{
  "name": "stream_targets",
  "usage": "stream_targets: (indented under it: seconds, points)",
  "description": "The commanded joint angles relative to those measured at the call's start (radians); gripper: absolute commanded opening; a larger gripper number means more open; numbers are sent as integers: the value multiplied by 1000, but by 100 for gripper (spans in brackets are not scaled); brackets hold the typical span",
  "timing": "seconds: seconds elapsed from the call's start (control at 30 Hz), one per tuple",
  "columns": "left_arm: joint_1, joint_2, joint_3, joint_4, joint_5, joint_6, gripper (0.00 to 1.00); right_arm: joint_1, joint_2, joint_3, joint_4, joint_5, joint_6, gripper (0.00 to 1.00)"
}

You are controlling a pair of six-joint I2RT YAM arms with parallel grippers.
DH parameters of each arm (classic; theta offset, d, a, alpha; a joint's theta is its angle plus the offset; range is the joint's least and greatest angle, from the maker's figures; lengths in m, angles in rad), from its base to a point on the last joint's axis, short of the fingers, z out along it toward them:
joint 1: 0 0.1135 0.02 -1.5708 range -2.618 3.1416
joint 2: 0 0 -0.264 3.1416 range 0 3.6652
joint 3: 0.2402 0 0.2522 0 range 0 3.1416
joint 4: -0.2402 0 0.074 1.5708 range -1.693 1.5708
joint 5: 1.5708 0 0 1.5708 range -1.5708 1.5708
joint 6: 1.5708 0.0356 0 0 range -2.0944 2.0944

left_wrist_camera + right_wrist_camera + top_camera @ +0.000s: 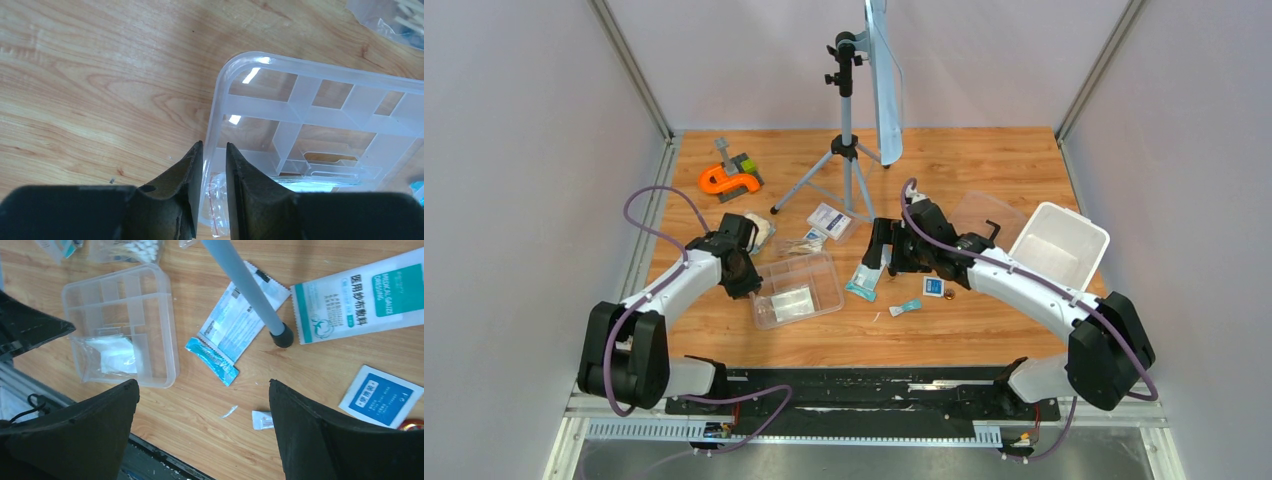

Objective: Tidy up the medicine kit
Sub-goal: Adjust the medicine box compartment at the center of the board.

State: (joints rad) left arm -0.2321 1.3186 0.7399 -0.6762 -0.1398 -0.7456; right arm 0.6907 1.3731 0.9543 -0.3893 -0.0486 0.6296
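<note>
Wooden tabletop (984, 160), kit parts laid out loose.

- Clear divided tray (822, 282): left of centre, with a clear bag of white padding (792, 302) lying in it.
- Left end effector (214, 150): narrow, fingers closing on the tray's wall at its 9 o'clock end.
- Right end effector (203, 385): wide, holding nothing, above loose packets at the tray's 3 o'clock.
- Packets: gauze packet (864, 281), blue square packet (934, 287), teal sachet (906, 307).
- White tub (1059, 245): at the tabletop's 3 o'clock.
- Clear lid (972, 212): just beside the tub, at its 9 o'clock.
</note>
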Motion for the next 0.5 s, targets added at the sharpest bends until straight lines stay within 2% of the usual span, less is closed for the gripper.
stream_targets:
  seconds: [0.0,0.17,0.3,0.47]
  points:
    - [5,-18,-1,16,-14,-1,28,-4,-7,12,-62,171,-2,99]
    - [5,-6,-8,22,-5,10,24,-33,-20,-38,-165,387,15,85]
    - [5,2,-2,8,0,32,20,-122,-60,-116,-183,397,22,72]
    - [5,1,4,-26,45,51,17,-215,-78,-185,-186,361,22,70]
